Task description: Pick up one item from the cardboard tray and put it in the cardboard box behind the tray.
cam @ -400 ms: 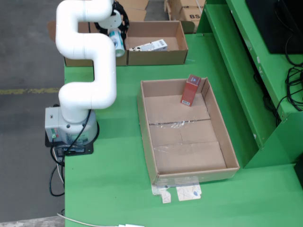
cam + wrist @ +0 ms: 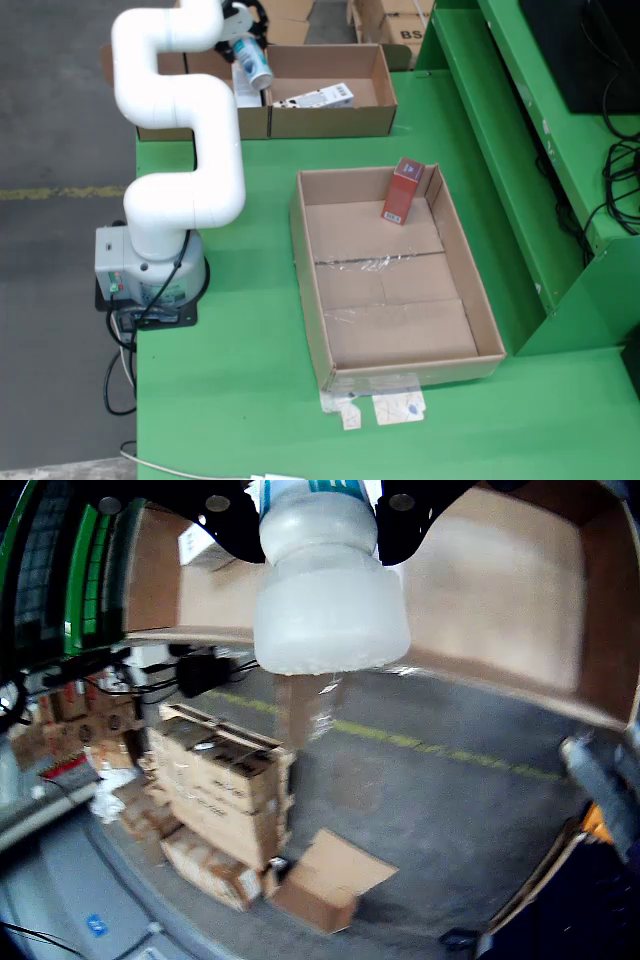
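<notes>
Overhead view, near to far. Cardboard tray, centre-right: 1 red carton left, leaning at the far wall. Cardboard box beyond the tray: 1 white carton lying flat inside, 1 more white item at left, partly behind the bottle. 1 arm. Gripper is over the box's left part, jaws clamped on 1 white bottle, teal-banded label.

Handling, est.: bottle looks like light, rigid plastic w/ smooth, slippery sides; grip on the body above the cap seems right.

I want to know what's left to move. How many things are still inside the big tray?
1. A red box leans against the far wall of the cardboard tray, near its right corner in the fixed view. The rest of the tray floor shows only tape; nothing seems hidden.
</notes>
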You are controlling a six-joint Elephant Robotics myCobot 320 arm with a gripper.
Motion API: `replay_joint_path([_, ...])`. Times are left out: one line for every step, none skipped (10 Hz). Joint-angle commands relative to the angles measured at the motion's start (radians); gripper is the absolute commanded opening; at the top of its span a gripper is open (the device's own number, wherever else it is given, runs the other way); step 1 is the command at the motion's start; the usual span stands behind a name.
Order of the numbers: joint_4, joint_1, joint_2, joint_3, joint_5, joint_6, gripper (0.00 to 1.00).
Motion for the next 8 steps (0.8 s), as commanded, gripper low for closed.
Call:
replay_joint_path([0.411,-0.003,-0.357,0.359,-0.281,-0.048,0.0])
replay_joint_path([0.411,-0.003,-0.357,0.359,-0.281,-0.076,0.0])
replay_joint_path([0.411,-0.003,-0.357,0.359,-0.281,-0.051,0.0])
replay_joint_path([0.411,-0.003,-0.357,0.359,-0.281,-0.05,0.0])
replay_joint_path([0.411,-0.003,-0.357,0.359,-0.281,-0.068,0.0])
replay_joint_path([0.411,-0.003,-0.357,0.359,-0.281,-0.058,0.0])
replay_joint_path([0.411,-0.003,-0.357,0.359,-0.281,-0.055,0.0])
replay_joint_path([0.411,-0.003,-0.357,0.359,-0.282,-0.115,0.0])
